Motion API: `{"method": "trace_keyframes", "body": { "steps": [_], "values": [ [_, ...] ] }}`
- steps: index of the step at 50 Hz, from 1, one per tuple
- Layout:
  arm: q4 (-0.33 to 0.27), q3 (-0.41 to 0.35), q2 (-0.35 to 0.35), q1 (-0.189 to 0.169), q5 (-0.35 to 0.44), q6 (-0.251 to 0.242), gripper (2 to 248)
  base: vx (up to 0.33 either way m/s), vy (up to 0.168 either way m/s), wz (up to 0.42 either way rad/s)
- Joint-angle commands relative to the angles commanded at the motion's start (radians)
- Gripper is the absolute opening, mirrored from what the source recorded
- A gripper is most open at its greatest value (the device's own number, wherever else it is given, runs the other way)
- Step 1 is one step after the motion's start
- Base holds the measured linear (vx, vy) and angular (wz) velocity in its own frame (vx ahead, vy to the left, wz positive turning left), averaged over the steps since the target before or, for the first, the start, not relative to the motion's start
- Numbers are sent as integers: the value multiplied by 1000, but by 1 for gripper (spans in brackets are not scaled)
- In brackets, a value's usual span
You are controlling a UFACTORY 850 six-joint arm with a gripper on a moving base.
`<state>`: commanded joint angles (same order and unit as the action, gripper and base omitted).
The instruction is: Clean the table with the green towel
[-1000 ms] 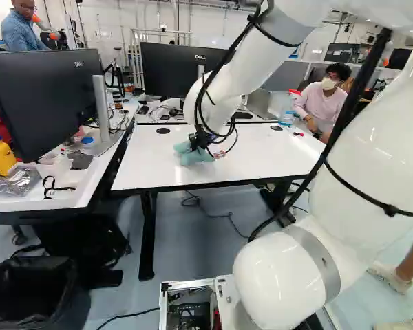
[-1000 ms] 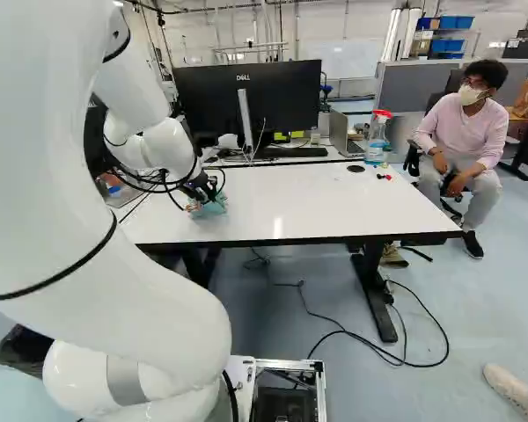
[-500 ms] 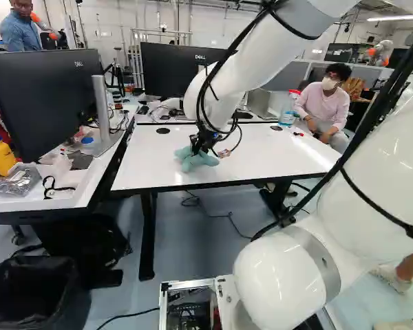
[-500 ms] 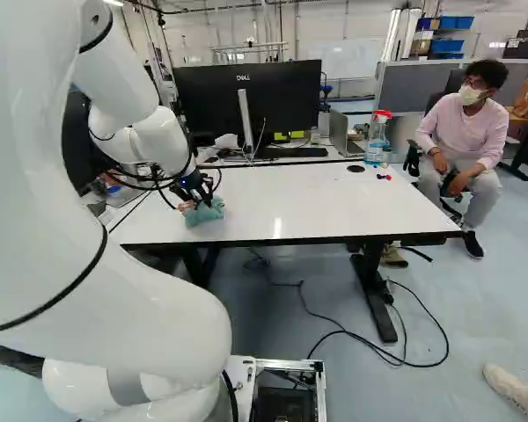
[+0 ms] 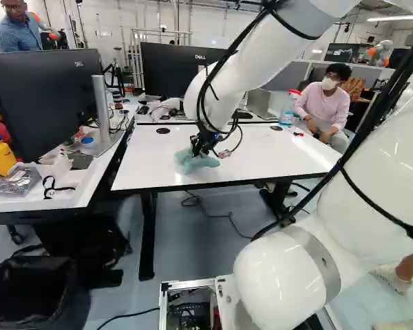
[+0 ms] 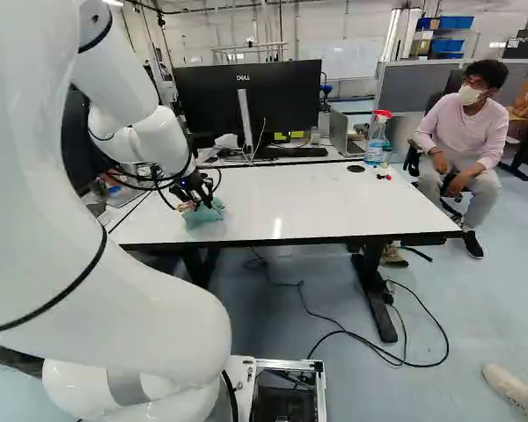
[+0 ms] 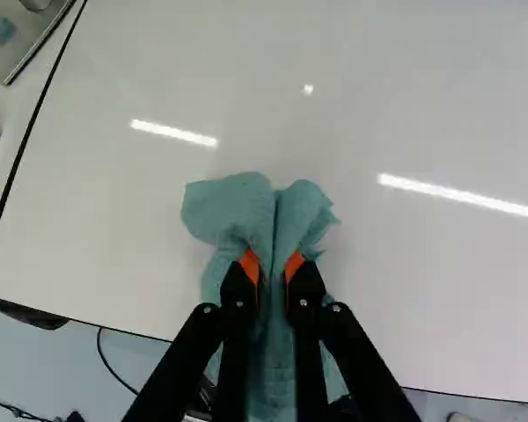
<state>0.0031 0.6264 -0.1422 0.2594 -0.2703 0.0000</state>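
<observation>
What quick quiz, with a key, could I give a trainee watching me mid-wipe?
1. True or false: the pincer is shut on the green towel, over the white table.

2. Multiple choice: where is the yellow bottle?
a) On the white table
b) On the floor
c) On the desk at the left of the left base view

3. Fill in the blank: the spray bottle near the seated person in the right base view has a ____ head.

Key: 1. True; 2. c; 3. red
</observation>
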Motion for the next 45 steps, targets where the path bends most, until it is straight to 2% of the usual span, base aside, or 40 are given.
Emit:
{"method": "trace_keyframes", "body": {
  "steps": [17, 32, 45],
  "values": [
    [0, -17, -18, -54, 43, 0, 51, 0, 0, 0],
    [0, -21, -23, -116, 138, 0, 51, 0, 0, 0],
    [0, 11, 12, -166, 230, 0, 51, 0, 0, 0]
  ]
}}
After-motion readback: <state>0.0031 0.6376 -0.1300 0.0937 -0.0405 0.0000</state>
